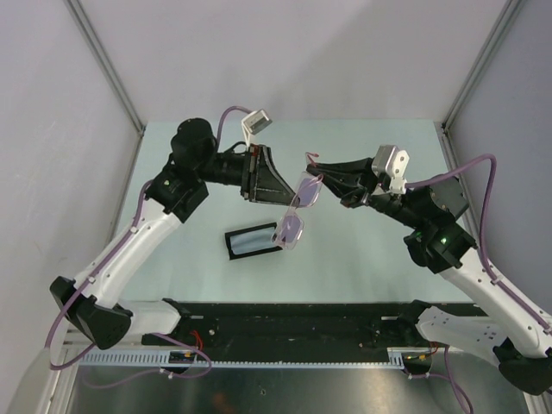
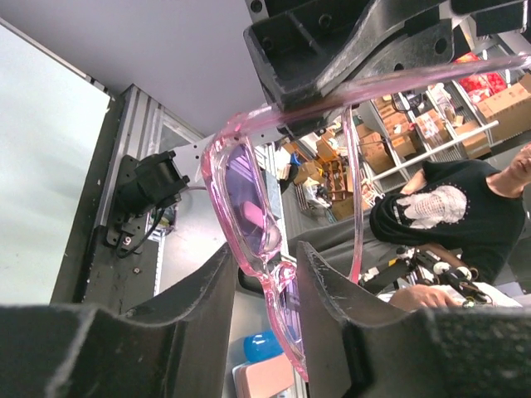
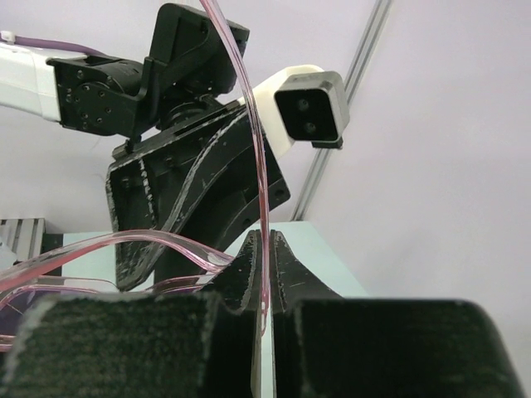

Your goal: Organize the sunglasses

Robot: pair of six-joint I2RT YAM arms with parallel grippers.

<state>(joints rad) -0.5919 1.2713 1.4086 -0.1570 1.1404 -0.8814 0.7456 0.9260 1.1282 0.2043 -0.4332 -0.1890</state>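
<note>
The sunglasses (image 1: 288, 229), with a pale pink frame and purple lenses, hang in the air between my two grippers, above the table. My left gripper (image 1: 289, 203) has its jaws on either side of the bridge and nose pads, closing on the frame (image 2: 246, 192). My right gripper (image 1: 312, 160) is shut on one thin temple arm (image 3: 249, 108), which runs up from between its fingers (image 3: 286, 269). In the left wrist view the right gripper (image 2: 348, 41) sits above the glasses and pinches that arm. The other temple arm (image 2: 355, 191) hangs free.
A black oblong case (image 1: 253, 241) with a pale inside lies on the table just below and left of the glasses. The pale green table (image 1: 362, 259) is bounded by grey walls. A black rail (image 1: 293, 323) runs along the near edge.
</note>
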